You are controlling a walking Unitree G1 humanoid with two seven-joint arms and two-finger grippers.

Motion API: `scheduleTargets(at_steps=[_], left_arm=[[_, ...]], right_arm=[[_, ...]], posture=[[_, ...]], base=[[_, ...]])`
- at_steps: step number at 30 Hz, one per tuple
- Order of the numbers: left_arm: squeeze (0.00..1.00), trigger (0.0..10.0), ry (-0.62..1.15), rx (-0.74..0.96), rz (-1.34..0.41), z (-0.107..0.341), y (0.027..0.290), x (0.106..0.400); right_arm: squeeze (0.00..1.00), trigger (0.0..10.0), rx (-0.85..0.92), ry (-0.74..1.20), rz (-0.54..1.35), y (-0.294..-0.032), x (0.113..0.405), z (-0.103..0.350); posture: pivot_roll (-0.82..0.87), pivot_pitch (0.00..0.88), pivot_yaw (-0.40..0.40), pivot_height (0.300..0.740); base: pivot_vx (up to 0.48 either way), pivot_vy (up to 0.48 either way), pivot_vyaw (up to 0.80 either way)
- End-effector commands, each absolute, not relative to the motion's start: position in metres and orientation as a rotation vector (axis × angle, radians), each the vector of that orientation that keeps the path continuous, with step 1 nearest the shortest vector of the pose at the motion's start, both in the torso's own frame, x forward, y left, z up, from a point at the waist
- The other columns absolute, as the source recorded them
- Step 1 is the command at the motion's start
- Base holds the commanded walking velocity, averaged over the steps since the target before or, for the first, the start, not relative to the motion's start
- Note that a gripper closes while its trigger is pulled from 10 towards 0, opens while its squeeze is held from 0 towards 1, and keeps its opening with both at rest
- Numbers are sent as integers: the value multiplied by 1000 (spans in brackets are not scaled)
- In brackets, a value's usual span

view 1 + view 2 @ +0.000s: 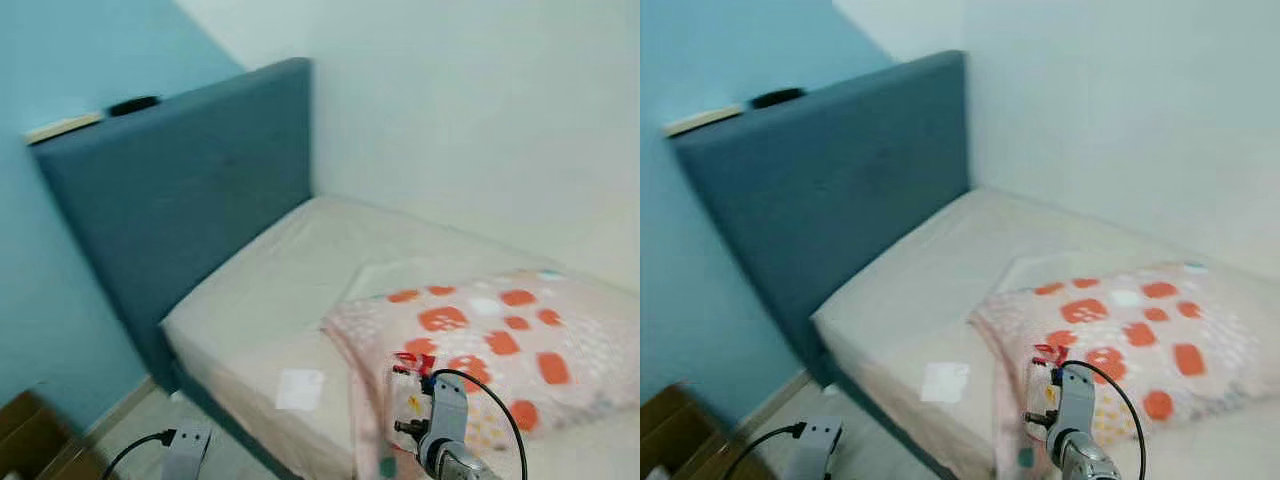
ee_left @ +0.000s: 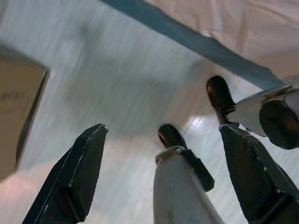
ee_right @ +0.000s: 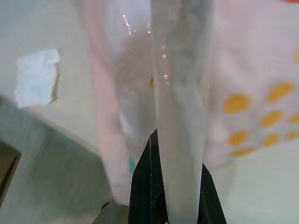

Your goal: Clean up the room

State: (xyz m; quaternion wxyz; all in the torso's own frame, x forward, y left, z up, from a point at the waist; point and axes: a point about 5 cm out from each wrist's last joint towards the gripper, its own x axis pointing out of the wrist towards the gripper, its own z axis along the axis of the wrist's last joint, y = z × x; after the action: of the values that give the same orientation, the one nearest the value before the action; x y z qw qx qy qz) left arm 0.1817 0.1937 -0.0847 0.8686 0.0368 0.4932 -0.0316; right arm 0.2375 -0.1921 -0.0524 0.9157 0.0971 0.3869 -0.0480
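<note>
— So what is the right gripper gripping?
— Its fingers are pinching a clear plastic wrapper, dangling at the bed's near edge before the spotted pillow
— And the left gripper?
— It is hanging spread wide over the floor, clasping nothing

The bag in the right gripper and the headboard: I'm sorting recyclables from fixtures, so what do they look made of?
The bag looks like thin clear plastic film: it is see-through, with glints. The right gripper has its fingers pinched shut on it. The headboard seems upholstered in matte blue fabric; no sheen, though blur leaves it open.
</note>
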Motion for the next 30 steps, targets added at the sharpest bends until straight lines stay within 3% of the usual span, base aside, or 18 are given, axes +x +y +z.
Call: scheduleTargets(at_steps=[1, 14, 30], left_arm=[[0, 10000, 1034, 86, -50, -84, 204, 181], [0, 10000, 1041, 95, -58, -86, 196, 178], [0, 10000, 1029, 109, -69, -85, 184, 185]], right_arm=[[0, 10000, 214, 774, -106, -190, 244, -48], [0, 10000, 249, 755, -87, -186, 248, -46], [0, 10000, 469, 504, 40, -178, 281, -14]], posture=[[-9, 0, 15, 725], [-10, 0, 13, 725], [-18, 0, 12, 725]], base=[[0, 0, -750], [0, 0, -746], [0, 0, -748]])
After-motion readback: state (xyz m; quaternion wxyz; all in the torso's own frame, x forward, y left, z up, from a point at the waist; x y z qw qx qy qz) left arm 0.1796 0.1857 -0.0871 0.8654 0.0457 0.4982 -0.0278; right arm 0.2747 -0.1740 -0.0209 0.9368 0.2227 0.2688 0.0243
